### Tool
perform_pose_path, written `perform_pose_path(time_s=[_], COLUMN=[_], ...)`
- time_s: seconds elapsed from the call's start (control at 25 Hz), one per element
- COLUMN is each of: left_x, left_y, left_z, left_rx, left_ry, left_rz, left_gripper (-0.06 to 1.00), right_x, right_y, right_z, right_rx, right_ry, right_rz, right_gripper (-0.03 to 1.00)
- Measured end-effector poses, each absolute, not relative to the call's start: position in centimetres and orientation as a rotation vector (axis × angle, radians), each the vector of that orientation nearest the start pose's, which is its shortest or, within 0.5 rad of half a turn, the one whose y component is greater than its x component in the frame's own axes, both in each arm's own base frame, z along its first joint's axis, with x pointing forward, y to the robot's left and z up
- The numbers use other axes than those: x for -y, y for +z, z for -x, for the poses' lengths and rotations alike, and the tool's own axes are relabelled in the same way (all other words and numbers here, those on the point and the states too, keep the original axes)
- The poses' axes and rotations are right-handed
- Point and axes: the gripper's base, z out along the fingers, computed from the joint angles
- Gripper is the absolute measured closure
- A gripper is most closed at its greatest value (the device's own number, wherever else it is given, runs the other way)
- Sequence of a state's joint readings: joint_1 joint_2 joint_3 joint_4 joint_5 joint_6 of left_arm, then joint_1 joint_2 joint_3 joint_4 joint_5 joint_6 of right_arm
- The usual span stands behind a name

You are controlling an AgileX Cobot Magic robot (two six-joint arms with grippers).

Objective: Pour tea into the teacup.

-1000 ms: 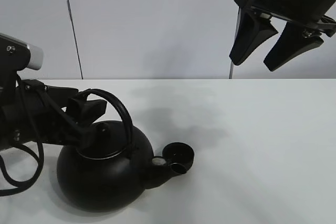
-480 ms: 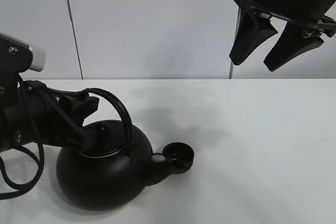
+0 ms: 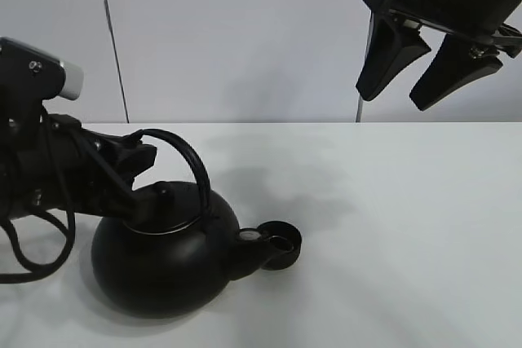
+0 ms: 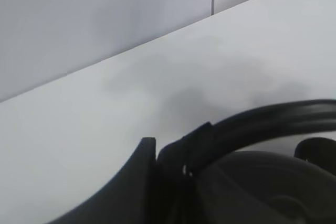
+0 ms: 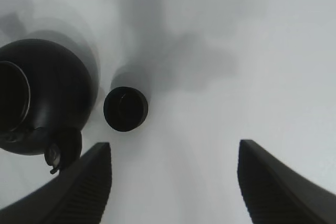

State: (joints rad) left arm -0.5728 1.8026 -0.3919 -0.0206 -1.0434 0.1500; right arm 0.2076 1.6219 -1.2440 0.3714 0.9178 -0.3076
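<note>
A big round black kettle (image 3: 163, 262) is near the front left of the white table (image 3: 408, 226). My left gripper (image 3: 137, 162) is shut on its arched handle (image 3: 192, 170). The handle (image 4: 268, 124) and one finger (image 4: 139, 174) fill the lower part of the left wrist view. The kettle is about upright, with its spout (image 3: 259, 248) tip in front and to the left of the teacup (image 3: 287, 240), a small low black cup right of the kettle. My right gripper (image 3: 412, 67) is open and empty, high above the table at the back right. Its wrist view shows the teacup (image 5: 126, 109) beside the kettle (image 5: 44, 95).
A pale wall with vertical seams (image 3: 114, 38) rises behind the table's far edge. The kettle's lid knob (image 3: 165, 191) sits under the handle. My left arm's body and cables (image 3: 33, 193) take up the left edge.
My left gripper rose a little and shifted right with the handle. The kettle moved a little up and back, and its spout is still in front of the teacup. My right gripper stayed still.
</note>
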Motion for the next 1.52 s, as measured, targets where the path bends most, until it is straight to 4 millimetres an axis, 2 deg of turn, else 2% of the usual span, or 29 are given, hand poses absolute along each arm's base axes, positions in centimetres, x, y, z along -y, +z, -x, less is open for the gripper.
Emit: perform_pose_path(time_s=[0.24,0.56,0.88,1.16,1.52], left_x=[15.8,17.1,17.0,15.3,15.4], left_y=[15.5,16.9,17.2,16.9,17.0], left_z=[-24.9,-27.0,-27.8,-28.7,-28.7], left_rx=[-1.644,-1.62,-1.638,-1.696,-1.699], left_ry=[-0.249,-0.181,-0.135,-0.099,-0.133], left_rz=[-0.65,-0.733,-0.732,-0.681,-0.659], left_gripper=[0.83,0.83,0.83,0.84,0.84], right_x=[-9.4,-9.4,-9.4,-9.4,-9.5], right_y=[27.2,27.2,27.2,27.2,27.2], right_z=[-32.1,-32.1,-32.1,-32.1,-32.1], right_rx=[-2.695,-2.695,-2.695,-2.695,-2.694], right_ry=[0.438,0.438,0.438,0.438,0.444], right_rz=[0.465,0.465,0.465,0.464,0.461], right_gripper=[0.5,0.5,0.5,0.5,0.5])
